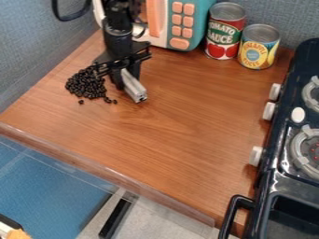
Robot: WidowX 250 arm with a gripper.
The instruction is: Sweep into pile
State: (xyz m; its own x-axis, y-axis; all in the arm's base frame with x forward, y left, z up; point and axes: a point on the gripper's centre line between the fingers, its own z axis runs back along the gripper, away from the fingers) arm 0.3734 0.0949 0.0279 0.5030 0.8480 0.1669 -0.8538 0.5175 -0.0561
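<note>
the gripper (127, 80) is closed on a grey bar (135, 91), beside the beans (86, 84), near the left edge of the tabletop (156, 135). sweeping seems almost finished; next, the bar must gently push the few loose beans (107, 100) to the others.

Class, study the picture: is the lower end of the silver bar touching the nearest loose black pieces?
Apart. The camera view shows bare wood tabletop between the lower end of the silver bar and the loose black pieces.

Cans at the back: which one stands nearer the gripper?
The red can, beside the toy microwave; the yellow can stands farther off, toward the stove.
</note>
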